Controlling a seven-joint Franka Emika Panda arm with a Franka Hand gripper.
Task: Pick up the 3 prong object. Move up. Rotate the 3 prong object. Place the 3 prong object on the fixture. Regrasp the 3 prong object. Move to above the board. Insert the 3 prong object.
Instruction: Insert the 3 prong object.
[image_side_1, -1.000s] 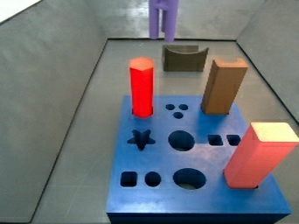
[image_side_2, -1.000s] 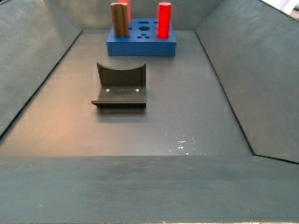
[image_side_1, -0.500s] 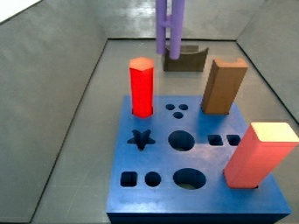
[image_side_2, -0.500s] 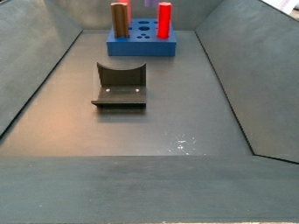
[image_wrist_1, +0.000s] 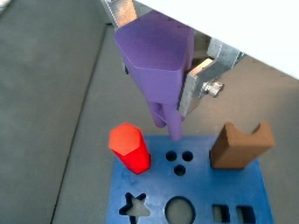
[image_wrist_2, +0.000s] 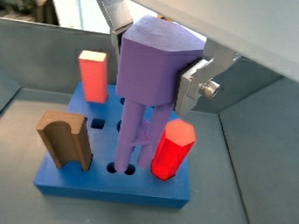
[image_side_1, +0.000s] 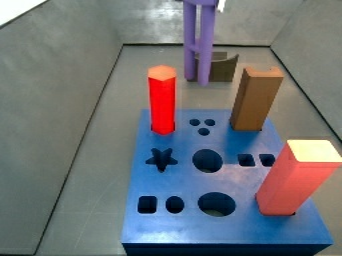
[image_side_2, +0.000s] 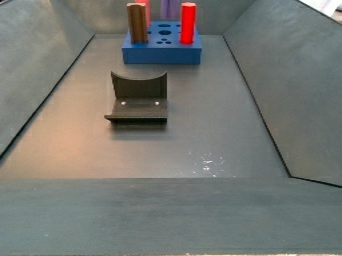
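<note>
Grey floor (image_side_2: 174, 140) with sloped grey walls holds everything. Biggest on it is the board (image_side_1: 221, 200), a thick blue slab at the far end of the floor in a side view (image_side_2: 160, 50). Its top has a star hole, round holes, oval holes and square holes. Three pieces stand up in the board: a red hexagonal peg (image_side_1: 162, 98), a brown block (image_side_1: 254, 97) and a pink-orange block (image_side_1: 297, 177) at one corner. The star hole and the big round hole are open.

Next in size is the fixture (image_side_2: 138, 97), a dark bracket on a base plate, near the middle of the floor and well apart from the board.

Then comes the 3 prong object (image_wrist_2: 149, 96), a long purple peg. It hangs upright over the board with its prongs pointing down, just above the small round holes between the red peg and the brown block. In a side view (image_side_1: 201, 40) it is near the board's far edge.

The gripper (image_wrist_1: 158, 44) is above the board, and its silver jaws are clamped on the wide top end of the purple peg in both wrist views.
</note>
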